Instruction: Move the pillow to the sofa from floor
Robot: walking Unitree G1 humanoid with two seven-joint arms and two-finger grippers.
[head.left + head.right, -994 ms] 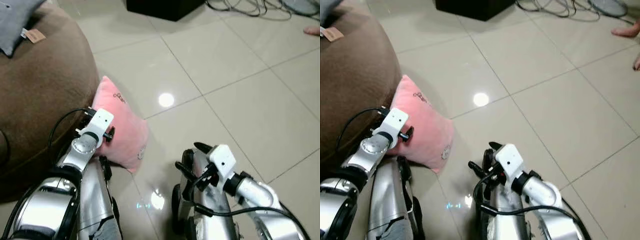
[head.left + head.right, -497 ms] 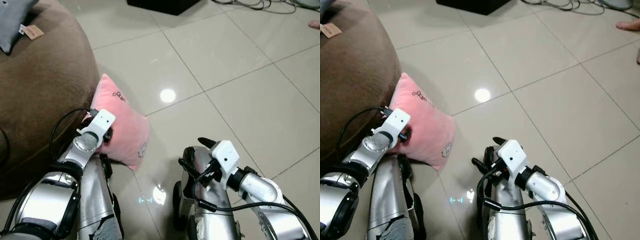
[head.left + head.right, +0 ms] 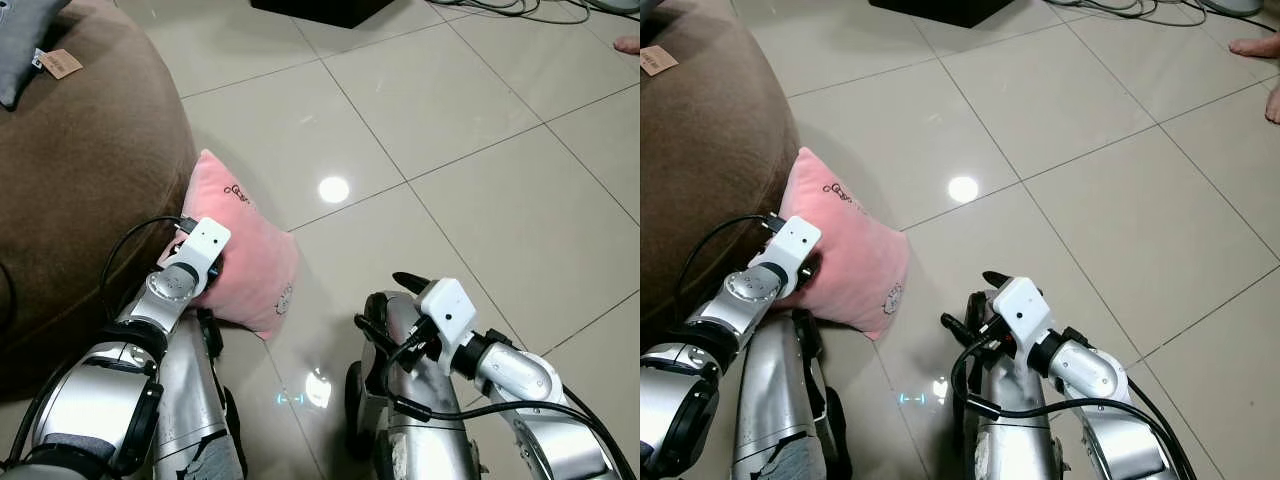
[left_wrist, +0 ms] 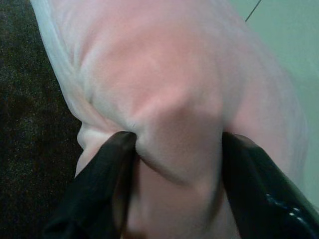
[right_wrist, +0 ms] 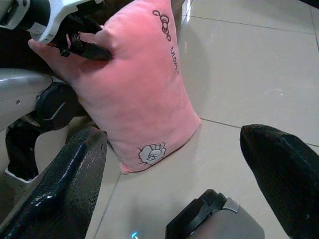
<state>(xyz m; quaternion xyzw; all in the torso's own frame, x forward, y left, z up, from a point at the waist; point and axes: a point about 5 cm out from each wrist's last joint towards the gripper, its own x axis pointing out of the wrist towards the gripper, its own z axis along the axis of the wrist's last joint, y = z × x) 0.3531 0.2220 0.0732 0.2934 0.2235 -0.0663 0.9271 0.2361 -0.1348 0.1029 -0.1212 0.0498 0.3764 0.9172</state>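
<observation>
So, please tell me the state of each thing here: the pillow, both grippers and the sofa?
Pink pillow: on the floor, tilted, leaning against the sofa, pinched at its edge.
Left gripper: shut on the pink pillow, a fold of fabric between its fingers.
Right gripper: open, holding nothing, low over the tiles.
Brown sofa: a grey cushion lies on it.
</observation>
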